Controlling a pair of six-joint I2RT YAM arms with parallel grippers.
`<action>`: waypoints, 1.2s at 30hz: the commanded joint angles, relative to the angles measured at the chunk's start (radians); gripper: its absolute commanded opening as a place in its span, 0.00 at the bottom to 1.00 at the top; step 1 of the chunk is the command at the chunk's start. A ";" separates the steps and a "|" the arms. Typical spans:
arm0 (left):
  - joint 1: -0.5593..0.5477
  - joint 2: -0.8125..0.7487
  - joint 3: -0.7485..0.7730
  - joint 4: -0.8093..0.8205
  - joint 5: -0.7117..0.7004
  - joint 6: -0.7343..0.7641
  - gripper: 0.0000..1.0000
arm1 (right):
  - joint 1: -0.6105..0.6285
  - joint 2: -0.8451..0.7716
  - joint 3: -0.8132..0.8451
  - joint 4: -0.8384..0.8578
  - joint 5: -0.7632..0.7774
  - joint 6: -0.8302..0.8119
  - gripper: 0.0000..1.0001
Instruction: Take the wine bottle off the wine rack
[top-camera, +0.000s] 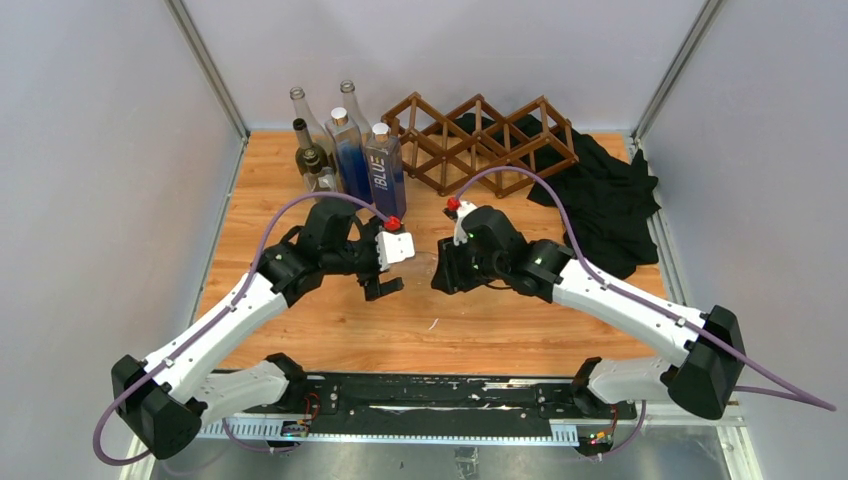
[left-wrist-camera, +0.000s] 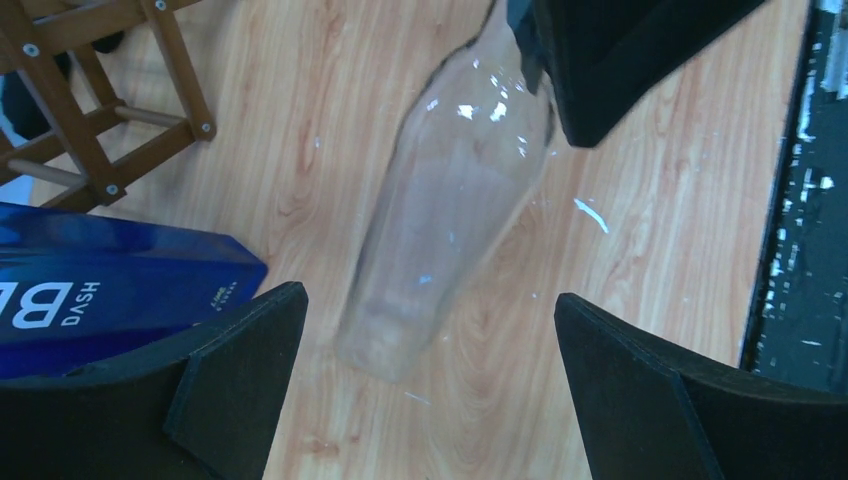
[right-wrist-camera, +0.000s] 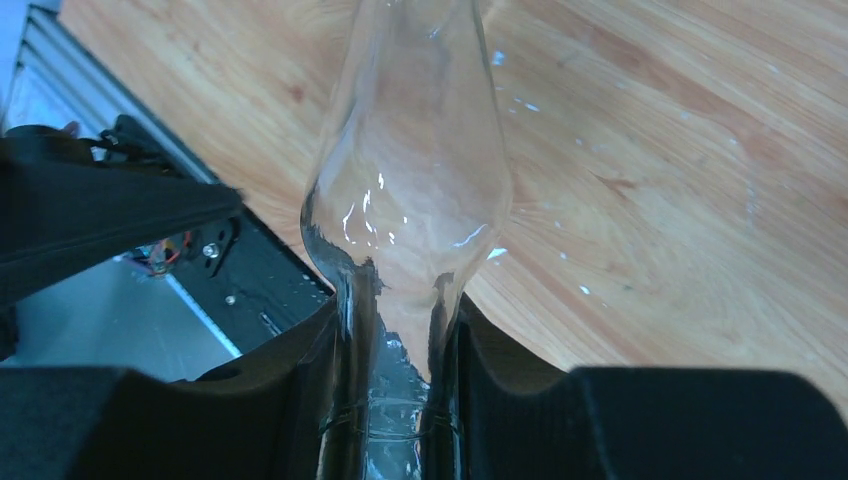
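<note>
A clear glass wine bottle (right-wrist-camera: 410, 170) hangs low over the wooden table, away from the wine rack (top-camera: 480, 140). My right gripper (right-wrist-camera: 395, 330) is shut on its neck. In the left wrist view the bottle (left-wrist-camera: 450, 200) slants down with its base between my left fingers, touching neither. My left gripper (left-wrist-camera: 430, 305) is wide open and holds nothing. From above, the left gripper (top-camera: 383, 285) and right gripper (top-camera: 445, 272) face each other at mid-table, with the bottle (top-camera: 425, 268) barely visible between them. The rack (left-wrist-camera: 90, 120) is a dark brown lattice at the back.
A blue square bottle (top-camera: 385, 170) and several glass bottles (top-camera: 320, 140) stand at the back left, the blue bottle (left-wrist-camera: 100, 290) close by my left finger. A black cloth (top-camera: 600, 190) lies behind and right of the rack. Grey walls enclose the table.
</note>
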 joint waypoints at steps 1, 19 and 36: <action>-0.013 -0.033 -0.055 0.135 -0.045 0.020 1.00 | 0.045 0.002 0.069 0.106 -0.065 -0.029 0.00; -0.015 -0.069 -0.102 0.095 -0.032 0.242 0.76 | 0.109 0.061 0.174 0.124 -0.172 -0.060 0.00; -0.005 -0.073 -0.030 0.173 -0.095 -0.098 0.00 | 0.087 -0.084 0.087 0.163 -0.046 -0.055 0.95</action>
